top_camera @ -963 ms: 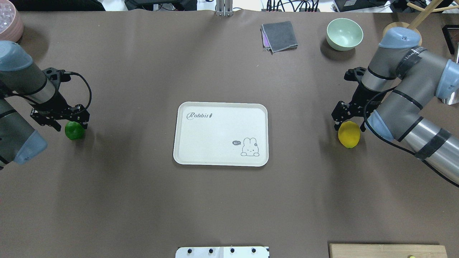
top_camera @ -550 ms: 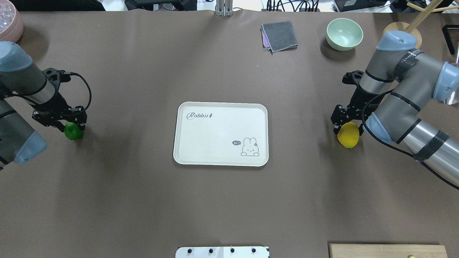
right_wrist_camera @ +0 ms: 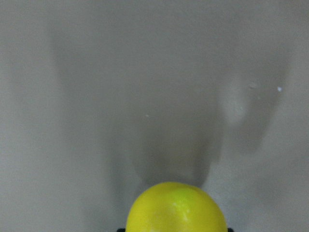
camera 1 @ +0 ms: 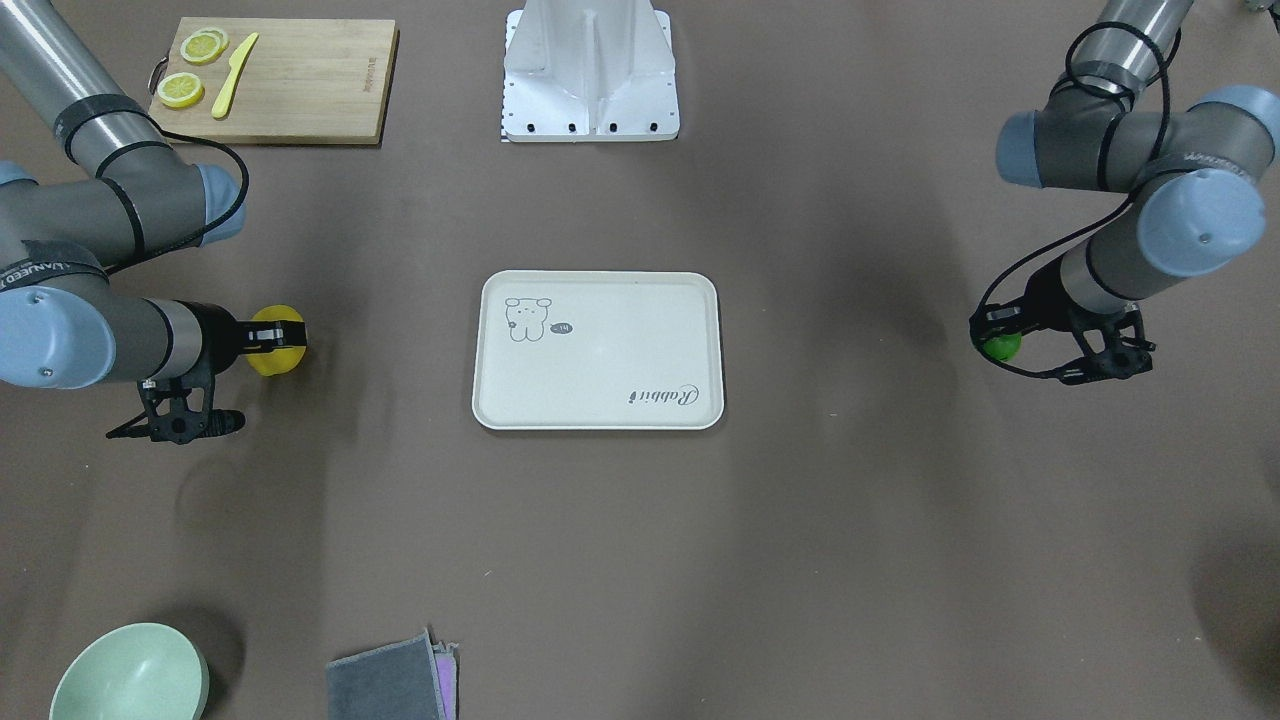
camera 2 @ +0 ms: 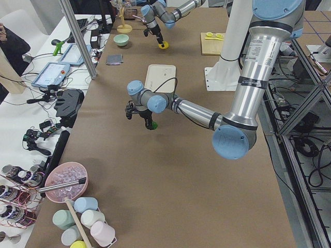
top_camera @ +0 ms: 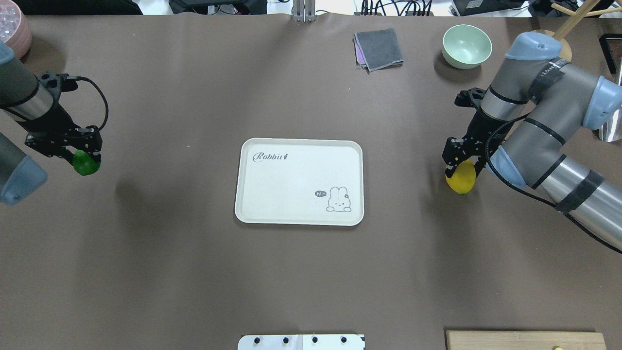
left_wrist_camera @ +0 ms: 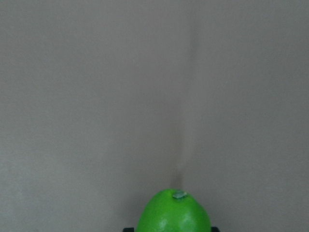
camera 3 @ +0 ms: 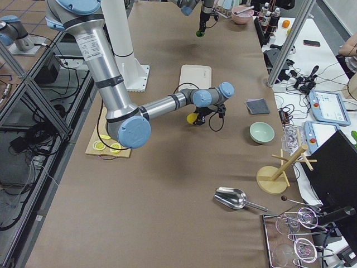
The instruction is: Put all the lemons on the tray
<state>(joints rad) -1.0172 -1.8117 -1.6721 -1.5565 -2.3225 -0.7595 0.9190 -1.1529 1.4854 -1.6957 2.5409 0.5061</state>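
Clamping both fruits. Left gripper [top_camera: 86,158]: fingers closed on green lemon [top_camera: 86,166], raised off the table [top_camera: 291,282], well out on the tray's [top_camera: 291,180] left side. Right gripper [top_camera: 462,168]: fingers closed on yellow lemon [top_camera: 460,180], raised, well to the tray's right.

Holding yellow lemon [camera 3: 191,119] in near right gripper [camera 3: 194,116], near tray [camera 3: 195,75] and pale green bowl [camera 3: 261,132]; far behind, holding green lemon [camera 3: 199,36] in left gripper [camera 3: 199,32].
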